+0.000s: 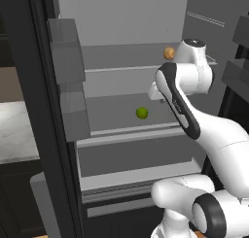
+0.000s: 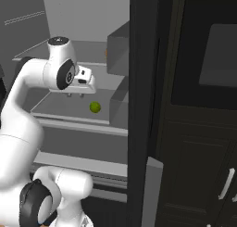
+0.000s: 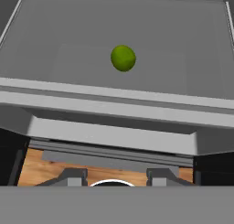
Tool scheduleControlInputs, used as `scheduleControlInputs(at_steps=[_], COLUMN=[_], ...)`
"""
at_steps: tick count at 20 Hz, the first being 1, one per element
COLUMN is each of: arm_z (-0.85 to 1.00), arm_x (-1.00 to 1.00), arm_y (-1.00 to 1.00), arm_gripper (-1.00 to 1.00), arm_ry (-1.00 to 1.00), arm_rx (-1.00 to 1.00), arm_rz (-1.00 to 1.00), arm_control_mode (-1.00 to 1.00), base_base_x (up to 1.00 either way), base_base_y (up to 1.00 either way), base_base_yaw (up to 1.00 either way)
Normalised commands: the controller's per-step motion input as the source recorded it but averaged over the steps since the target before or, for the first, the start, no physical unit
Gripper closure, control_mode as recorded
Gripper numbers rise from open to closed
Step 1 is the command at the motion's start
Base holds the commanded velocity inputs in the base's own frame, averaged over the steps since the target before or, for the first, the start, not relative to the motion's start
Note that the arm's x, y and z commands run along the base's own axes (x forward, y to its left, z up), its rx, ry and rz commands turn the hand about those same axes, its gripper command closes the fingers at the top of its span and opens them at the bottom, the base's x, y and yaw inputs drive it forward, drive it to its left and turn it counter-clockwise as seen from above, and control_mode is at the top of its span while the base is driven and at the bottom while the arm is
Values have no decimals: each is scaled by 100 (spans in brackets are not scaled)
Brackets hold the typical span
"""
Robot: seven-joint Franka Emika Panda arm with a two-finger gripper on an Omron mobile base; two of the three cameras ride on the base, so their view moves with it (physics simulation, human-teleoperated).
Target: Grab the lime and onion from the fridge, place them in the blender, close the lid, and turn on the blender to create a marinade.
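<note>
Lime: lies loose on a middle shelf of the fridge, well in from the front edge, nothing touching it. In the hand view it sits ahead of the fingers, a little above picture centre.
Onion: 1 shelf higher, toward the back right of the fridge, partly hidden behind the arm; also untouched.
Fridge: both doors stand open, grey door bins to either side of the interior.
Gripper: hangs over the front part of the lime's shelf, short of the lime and apart from it. The 2 fingers stand spread apart with nothing between them; it holds nothing.
Blender and lid: no judgement possible from here on where they stand.
Done so far: the fridge is open and the arm has reached inside, judging by how things lie.
Left to do: all 5 real steps, I judge. Take the lime, take the onion, drop both in the jar, fit the lid, turn the knob.
Step in hand: most likely the approach to the lime, as the hand camera faces it.
Next move needs: the fingers to go further in before they can straddle the fruit.
</note>
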Motion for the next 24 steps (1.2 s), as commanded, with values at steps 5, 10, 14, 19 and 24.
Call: scheduleControlInputs(at_steps=[5, 10, 14, 19, 24], arm_z=[-48, -92, -43, -21, -3], arm_x=[3, 22, 42, 65, 50], arm_y=[2, 0, 0, 0, 1], arm_gripper=[-100, -100, -100, -100, -100], arm_ry=[-7, -9, -3, 0, 4], arm_rx=[0, -8, 0, 0, 0], arm_rz=[-8, -5, 0, 0, 0], arm_control_mode=[-100, -100, -100, -100, -100], base_base_x=[0, 0, 0, 0, 0], base_base_y=[0, 0, 0, 0, 0], base_base_yaw=[0, 0, 0, 0, 0])
